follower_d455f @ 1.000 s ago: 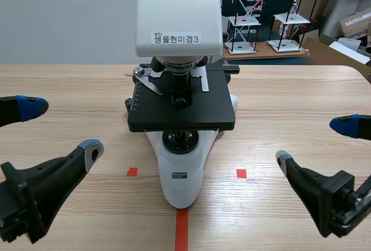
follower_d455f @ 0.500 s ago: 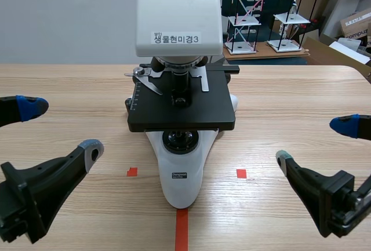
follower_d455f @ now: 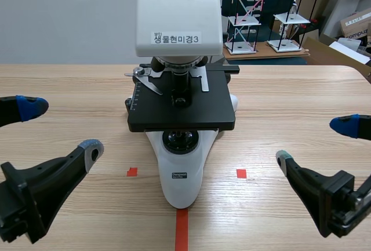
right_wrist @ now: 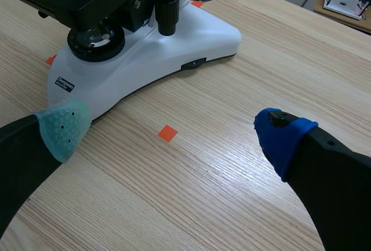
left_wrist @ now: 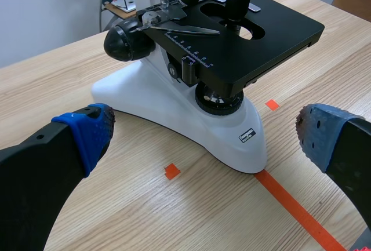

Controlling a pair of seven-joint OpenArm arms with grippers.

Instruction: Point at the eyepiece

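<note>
- microscope [follower_d455f: 181, 88] mid-table [follower_d455f: 290, 88], white base toward the robot, black stage above it
- microscope head cut off above; eyepiece can't be seen
- left gripper [follower_d455f: 62, 126] left of the microscope base, well apart, fingers spread, nothing held
- right gripper [follower_d455f: 312, 141] right of the base, well apart, fingers spread, nothing held

Glossy white microscope base [left_wrist: 156, 103], matt black stage [left_wrist: 278, 31], wood-grain table [left_wrist: 145, 216], perhaps laminate.

Black jaws, blue and grey-green pads [follower_d455f: 26, 107]
</note>
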